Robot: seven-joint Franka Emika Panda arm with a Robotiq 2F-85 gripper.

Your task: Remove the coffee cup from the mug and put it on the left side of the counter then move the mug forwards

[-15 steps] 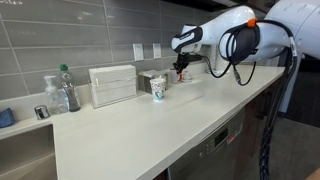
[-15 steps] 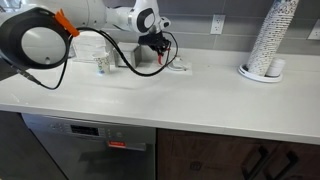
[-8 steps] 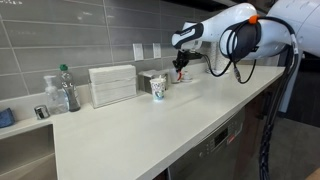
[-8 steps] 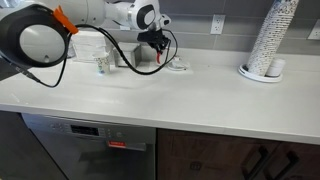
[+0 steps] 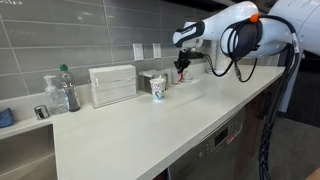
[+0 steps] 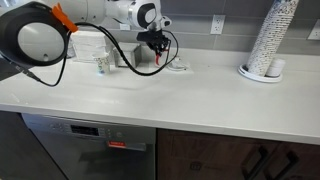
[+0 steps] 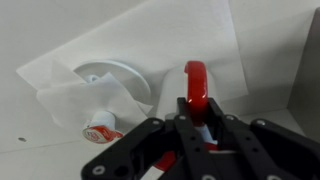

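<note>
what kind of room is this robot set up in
Most likely an office or break-room kitchenette: a long counter with a dishwasher built in under it, a grey tiled backsplash with wall outlets, and a tall stack of disposable cups at one end.

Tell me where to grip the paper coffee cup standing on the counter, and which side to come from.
Grip the coffee cup across its side wall at about mid-height, jaws level. It stands upright and is round, so any two opposite sides should do. Come from the open counter in front of it: a small box stands close behind it toward the wall and probably leaves no room there.
</note>
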